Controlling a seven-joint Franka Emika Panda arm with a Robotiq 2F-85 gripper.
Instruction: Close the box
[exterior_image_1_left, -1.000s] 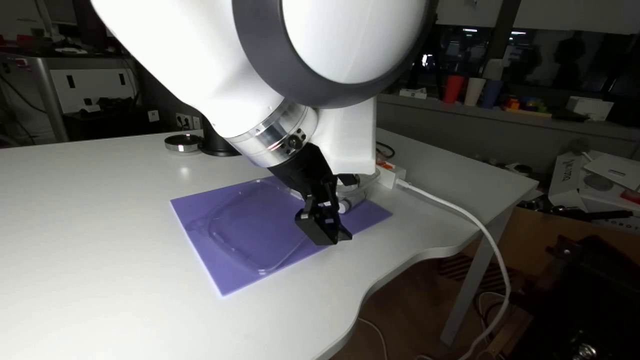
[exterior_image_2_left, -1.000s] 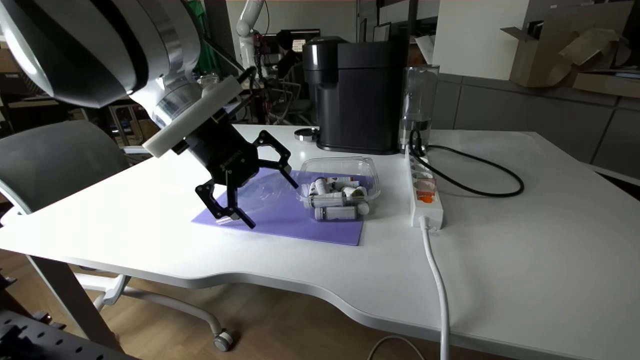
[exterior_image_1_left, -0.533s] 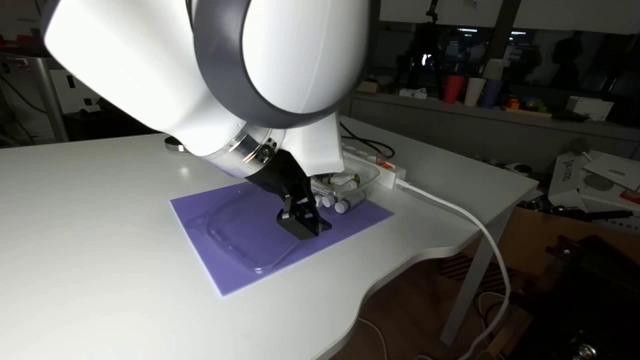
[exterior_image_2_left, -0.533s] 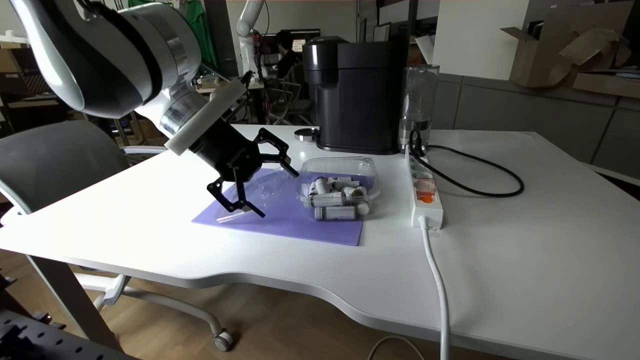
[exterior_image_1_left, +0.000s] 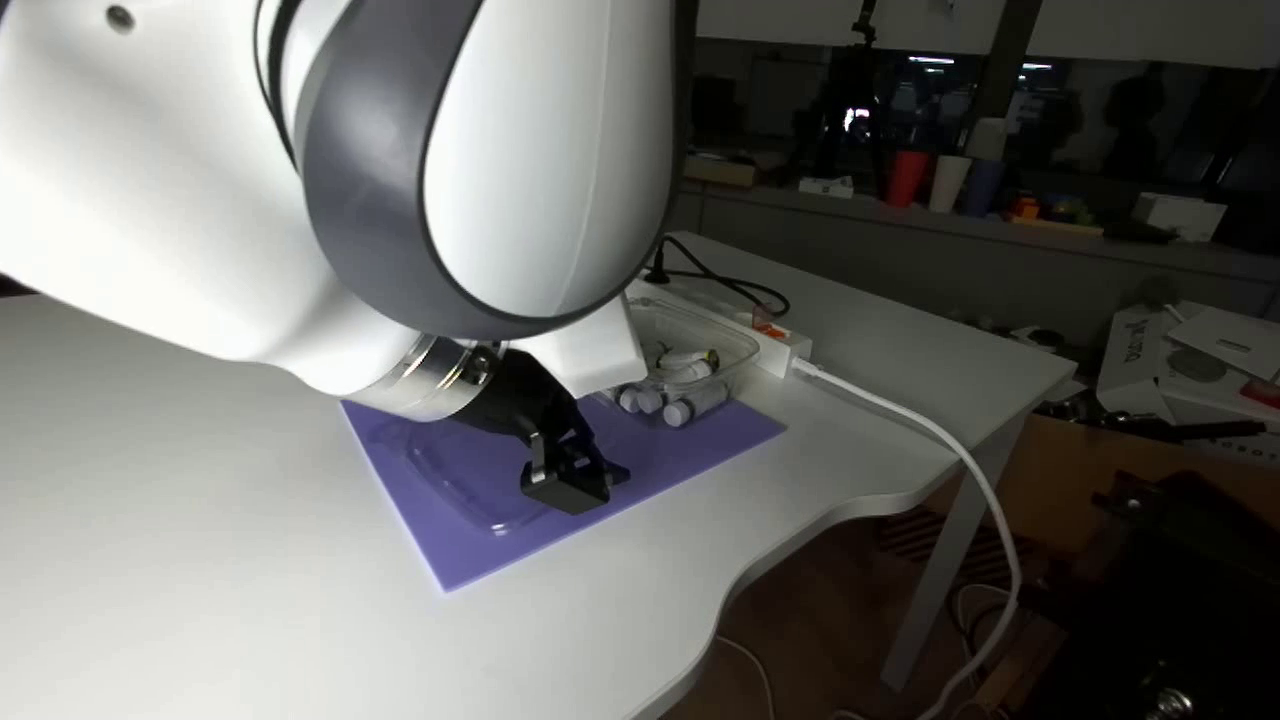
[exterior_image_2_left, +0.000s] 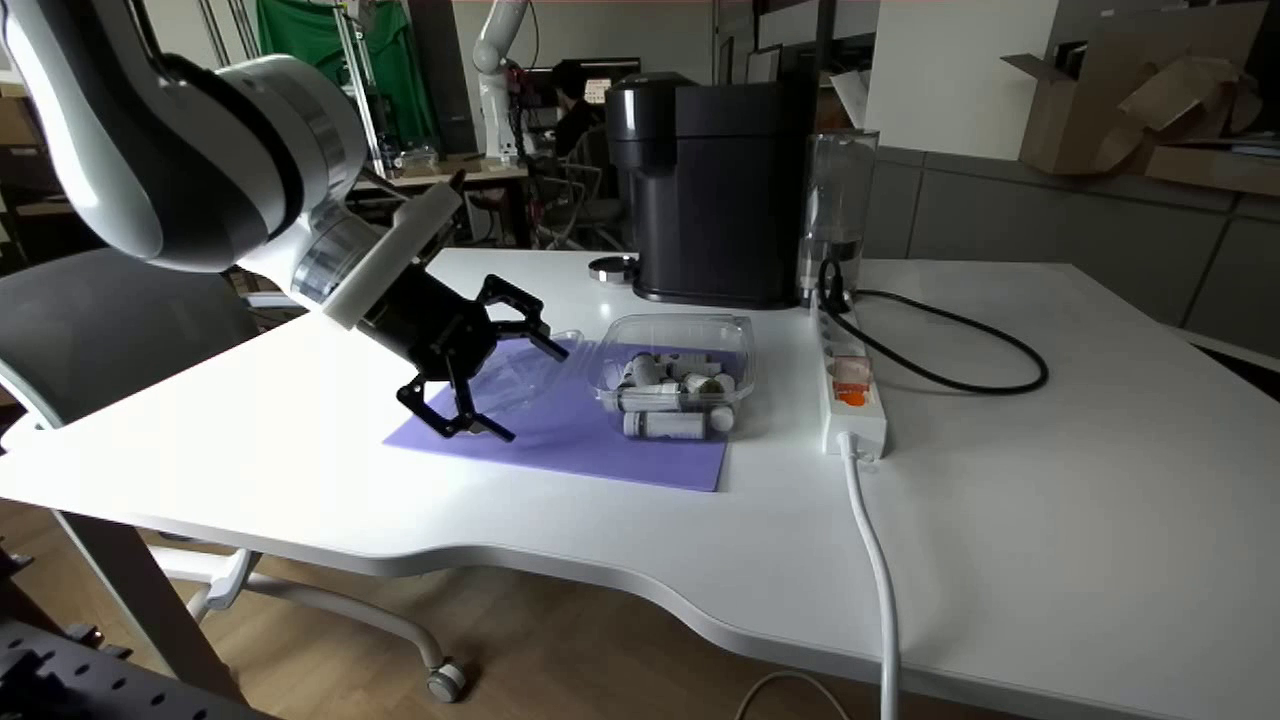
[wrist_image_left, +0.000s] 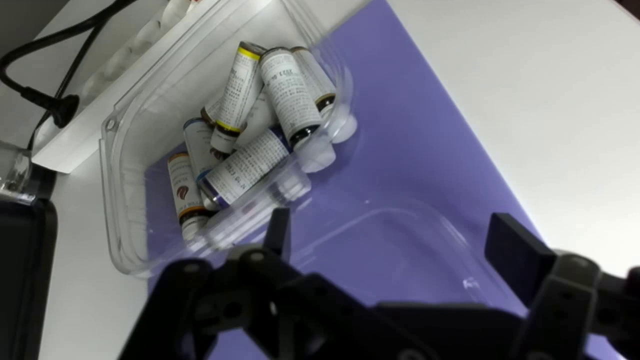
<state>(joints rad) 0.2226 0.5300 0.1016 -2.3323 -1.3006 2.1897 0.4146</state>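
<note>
The box (exterior_image_2_left: 680, 328) is a clear plastic case holding several white-labelled cylinders. Its open base shows in both exterior views (exterior_image_1_left: 735, 345) and in the wrist view (wrist_image_left: 116, 240). Its transparent lid (exterior_image_2_left: 525, 375) is folded open beside the base, over the purple sheet. The lid also shows in an exterior view (exterior_image_1_left: 450, 490), partly hidden by my arm, and in the wrist view (wrist_image_left: 452, 232). My gripper (exterior_image_2_left: 538, 397) is open, with nothing held. Its fingers are wide apart over the lid in the wrist view (wrist_image_left: 392, 240). I cannot tell whether they touch the lid.
The purple sheet (exterior_image_2_left: 640, 462) lies under the box on the white table (exterior_image_2_left: 1000, 480). A white power strip (exterior_image_2_left: 855, 420) with cables stands beside the box. A tall black appliance (exterior_image_2_left: 735, 190) and a small round metal dish (exterior_image_2_left: 610, 268) stand behind.
My gripper has moved left in an exterior view, away from the box base, and lower near the lid. The box and lid have shifted slightly. The gripper has stayed open.
</note>
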